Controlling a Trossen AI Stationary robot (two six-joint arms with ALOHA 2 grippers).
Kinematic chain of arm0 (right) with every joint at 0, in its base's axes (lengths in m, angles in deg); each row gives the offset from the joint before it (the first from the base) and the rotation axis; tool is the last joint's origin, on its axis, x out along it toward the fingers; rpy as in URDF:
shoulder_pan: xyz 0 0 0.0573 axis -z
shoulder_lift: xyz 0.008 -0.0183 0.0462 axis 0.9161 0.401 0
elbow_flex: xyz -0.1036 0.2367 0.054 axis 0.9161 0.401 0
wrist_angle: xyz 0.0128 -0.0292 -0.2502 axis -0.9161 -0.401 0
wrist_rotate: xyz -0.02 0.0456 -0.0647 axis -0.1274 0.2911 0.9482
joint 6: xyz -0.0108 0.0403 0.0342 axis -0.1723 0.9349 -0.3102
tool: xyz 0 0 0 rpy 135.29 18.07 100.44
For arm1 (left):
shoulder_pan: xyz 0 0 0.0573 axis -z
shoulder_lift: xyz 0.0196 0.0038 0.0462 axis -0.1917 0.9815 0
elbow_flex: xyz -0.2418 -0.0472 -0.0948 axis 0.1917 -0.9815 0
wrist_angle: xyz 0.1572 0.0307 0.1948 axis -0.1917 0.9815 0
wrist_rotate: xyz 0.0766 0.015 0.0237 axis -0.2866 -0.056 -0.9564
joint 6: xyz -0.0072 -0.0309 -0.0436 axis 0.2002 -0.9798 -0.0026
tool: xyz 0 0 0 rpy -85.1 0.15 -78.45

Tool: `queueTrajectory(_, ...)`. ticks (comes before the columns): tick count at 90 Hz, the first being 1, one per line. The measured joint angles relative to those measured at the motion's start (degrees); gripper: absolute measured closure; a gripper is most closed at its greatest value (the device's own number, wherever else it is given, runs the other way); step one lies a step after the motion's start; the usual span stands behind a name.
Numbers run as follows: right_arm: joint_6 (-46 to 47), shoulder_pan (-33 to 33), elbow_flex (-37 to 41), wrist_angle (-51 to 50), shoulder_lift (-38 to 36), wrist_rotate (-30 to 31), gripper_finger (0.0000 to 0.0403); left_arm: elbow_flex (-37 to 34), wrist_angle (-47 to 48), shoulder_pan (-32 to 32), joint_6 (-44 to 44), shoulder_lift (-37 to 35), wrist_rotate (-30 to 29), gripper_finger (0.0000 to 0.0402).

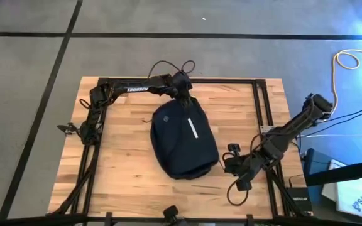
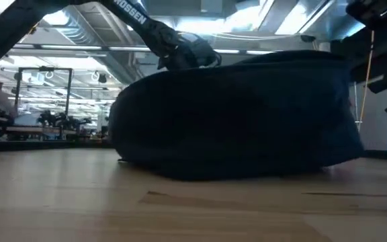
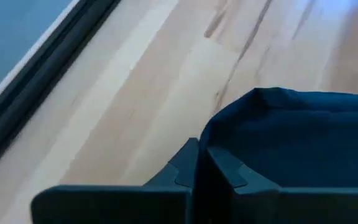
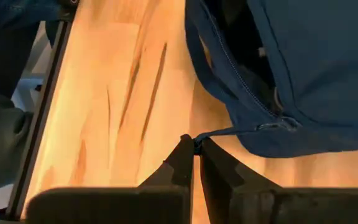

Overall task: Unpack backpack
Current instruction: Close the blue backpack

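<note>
Backpack lies mid-tabletop, filling the low view. Left pincer pinches its far-edge fabric; right pincer, beside its near corner, clamps the zipper pull cord, seen only from the wrist

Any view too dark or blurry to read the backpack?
Low view: backpack backlit by ceiling lights, a near-black mass. Left wrist view: motion-soft, fabric in the left gripper. Right wrist view: warm and sharp, zipper pull in the right gripper. High view: even.
</note>
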Motion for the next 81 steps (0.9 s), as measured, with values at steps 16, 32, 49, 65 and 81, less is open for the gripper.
queueTrajectory(16,-1.64,-0.03,0.0,2.86,3.06,-2.26,0.0403,0.0,-0.33,0.06,-2.55,0.0,4.53,0.0401)
queueTrajectory(32,-1.71,-0.04,-0.02,5.11,4.74,-2.58,0.0403,-0.04,-6.08,1.33,-2.18,-0.2,11.35,0.0399)
queueTrajectory(49,-4.74,0.11,-0.02,8.59,5.04,-0.92,0.0403,-0.04,-13.94,4.84,1.43,-0.95,21.67,0.0384)
queueTrajectory(65,-5.55,0.08,-0.02,10.53,5.04,-0.14,0.0403,-0.03,-16.15,8.19,5.27,-3.52,24.1,0.0361)
queueTrajectory(81,-5.46,0.44,-0.02,10.82,5.3,-0.16,0.0403,-0.02,-16.74,10.64,4.96,-7.04,31.93,0.0328)
